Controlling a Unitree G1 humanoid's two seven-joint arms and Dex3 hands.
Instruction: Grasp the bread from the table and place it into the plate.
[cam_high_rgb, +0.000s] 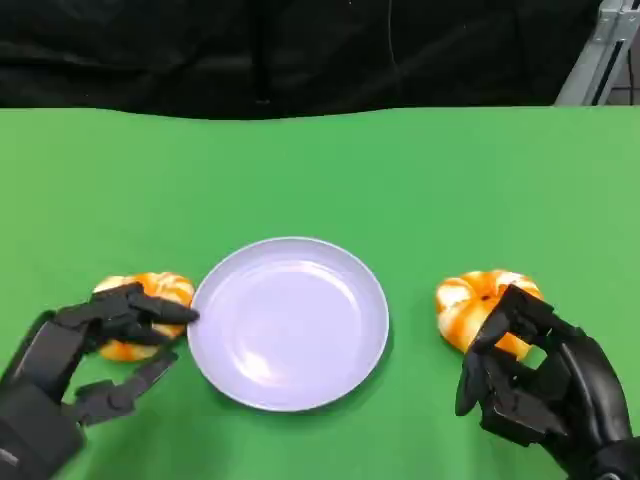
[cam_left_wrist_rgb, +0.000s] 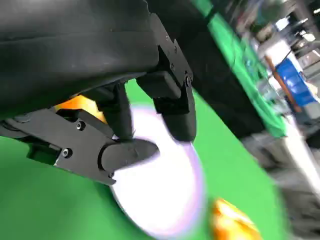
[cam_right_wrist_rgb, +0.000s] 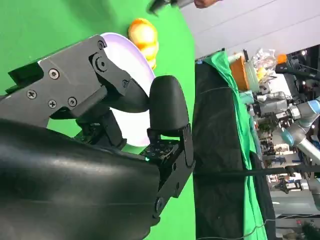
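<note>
Now | round glossy plate (cam_high_rgb: 289, 322) | L fingers (cam_high_rgb: 150, 308) above bun (cam_high_rgb: 160, 290) | R hand (cam_high_rgb: 530, 385) released

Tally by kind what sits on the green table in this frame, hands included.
Bread: 2, left bread and right bread
Plate: 1
Hands: 2, left hand and right hand
Total: 5

Glossy smooth plate (cam_high_rgb: 350, 300) on matt green table (cam_high_rgb: 450, 180)
</note>
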